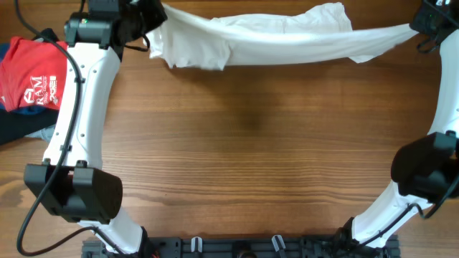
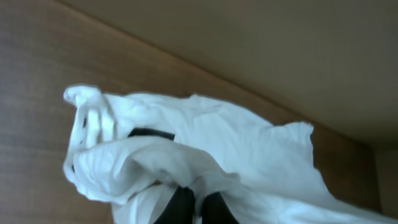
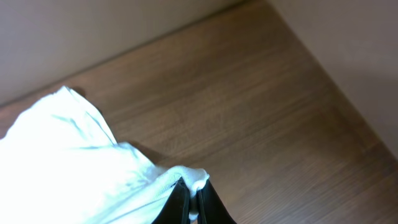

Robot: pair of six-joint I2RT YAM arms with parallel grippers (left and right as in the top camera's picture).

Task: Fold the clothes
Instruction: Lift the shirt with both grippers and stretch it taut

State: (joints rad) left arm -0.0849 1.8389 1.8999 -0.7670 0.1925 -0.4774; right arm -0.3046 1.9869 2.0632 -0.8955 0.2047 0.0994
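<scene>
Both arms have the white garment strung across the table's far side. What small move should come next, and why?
Probably draw both grippers toward the near edge while lowering, to lay the white garment flat. The left gripper and right gripper each pinch an end, the cloth spans between them bunched and unspread, and bare table lies in front of it.

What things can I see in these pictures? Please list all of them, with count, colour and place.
white garment: one, white, stretched along the table's far edge between both hands
red shirt: one, red with white print, far left edge
dark cloth: one, dark blue, under the red shirt, partly hidden
table: one, brown wood, beneath everything
arms: two, white and black, one at each side
left hand: one, black, shut on the white garment's bunched end
right hand: one, black, pinching the other end
</scene>
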